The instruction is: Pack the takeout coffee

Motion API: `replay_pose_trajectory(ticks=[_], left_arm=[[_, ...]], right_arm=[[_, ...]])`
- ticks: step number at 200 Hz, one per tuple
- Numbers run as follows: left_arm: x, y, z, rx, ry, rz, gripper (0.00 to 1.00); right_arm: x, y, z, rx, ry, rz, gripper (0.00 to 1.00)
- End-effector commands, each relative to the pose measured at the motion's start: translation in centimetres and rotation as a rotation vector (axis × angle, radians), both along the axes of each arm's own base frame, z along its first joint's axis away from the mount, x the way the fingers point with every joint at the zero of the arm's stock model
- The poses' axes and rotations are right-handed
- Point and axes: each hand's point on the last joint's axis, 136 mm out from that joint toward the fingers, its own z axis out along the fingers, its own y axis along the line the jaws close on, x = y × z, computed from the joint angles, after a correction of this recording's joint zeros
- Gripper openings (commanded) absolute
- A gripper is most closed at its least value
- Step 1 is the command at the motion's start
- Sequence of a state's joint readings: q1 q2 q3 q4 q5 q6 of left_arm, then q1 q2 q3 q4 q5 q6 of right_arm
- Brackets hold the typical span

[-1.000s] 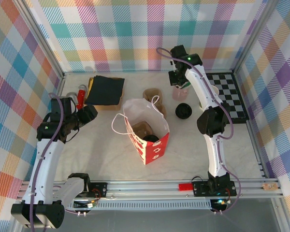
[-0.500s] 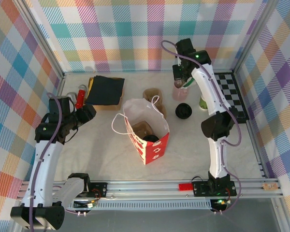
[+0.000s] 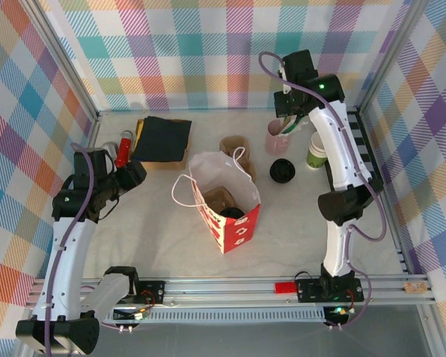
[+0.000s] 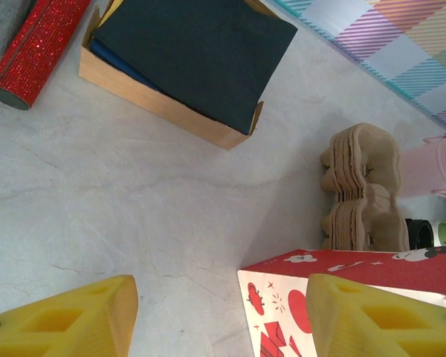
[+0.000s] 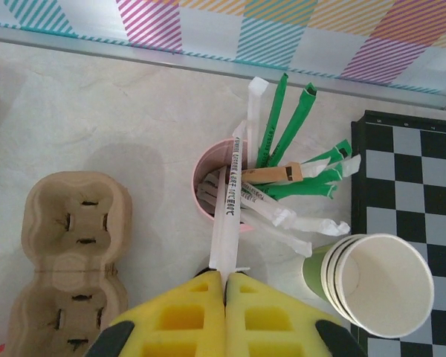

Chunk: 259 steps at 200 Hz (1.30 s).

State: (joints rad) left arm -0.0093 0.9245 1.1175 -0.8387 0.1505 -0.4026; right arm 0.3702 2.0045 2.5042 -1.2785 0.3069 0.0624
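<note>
The takeout coffee [image 3: 281, 171] stands on the table right of the bag, its black lid facing up; its lid edge [image 4: 418, 233] peeks out behind the cup carriers. The red-and-white paper bag [image 3: 227, 197] stands open mid-table, with a brown carrier and a dark round shape inside. My right gripper [image 3: 287, 105] hangs over the pink cup of straws [image 5: 223, 182], shut on a white paper-wrapped straw [image 5: 229, 208] that is clear of the cup. My left gripper [image 3: 134, 177] hovers open left of the bag, and the bag's corner [image 4: 320, 297] shows between its fingers [image 4: 67, 320].
A stack of lidless green cups [image 3: 317, 152] stands just left of the checkered mat [image 3: 357, 145] at the right. A stack of cardboard cup carriers [image 3: 236, 149] lies behind the bag. A box of dark napkins [image 3: 162, 137] and a red glitter roll [image 3: 123, 145] sit at the back left.
My right gripper has risen and shifted right and back, drawing the white straw up out of the pink cup and uncovering the green cup stack. The left arm barely moved.
</note>
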Motion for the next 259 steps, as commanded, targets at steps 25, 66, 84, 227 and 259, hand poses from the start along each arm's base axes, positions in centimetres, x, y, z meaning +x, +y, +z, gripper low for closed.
replay_pose_trajectory(ticks=[25,66,84,227,259], left_arm=[[-0.5,0.6,1.6,0.013,-0.037,0.013,0.61],[-0.7,0.6,1.5,0.018,-0.039,0.013,0.60],[-0.8,0.5,1.3,0.018,-0.039,0.007,0.60],[-1.3,0.2,2.2,0.012,-0.058,-0.012,0.60],[-1.4,0.0,2.2,0.004,-0.063,-0.020,0.59]], right_arm=[[-3.9,0.2,4.1,0.010,-0.053,0.049,0.00],[-7.7,1.3,6.4,0.035,-0.071,0.119,0.00],[-9.9,1.9,7.3,0.051,-0.071,0.165,0.00],[-23.0,4.5,12.5,0.240,-0.102,0.426,0.00],[-25.0,5.1,12.9,0.281,-0.085,0.488,0.00]])
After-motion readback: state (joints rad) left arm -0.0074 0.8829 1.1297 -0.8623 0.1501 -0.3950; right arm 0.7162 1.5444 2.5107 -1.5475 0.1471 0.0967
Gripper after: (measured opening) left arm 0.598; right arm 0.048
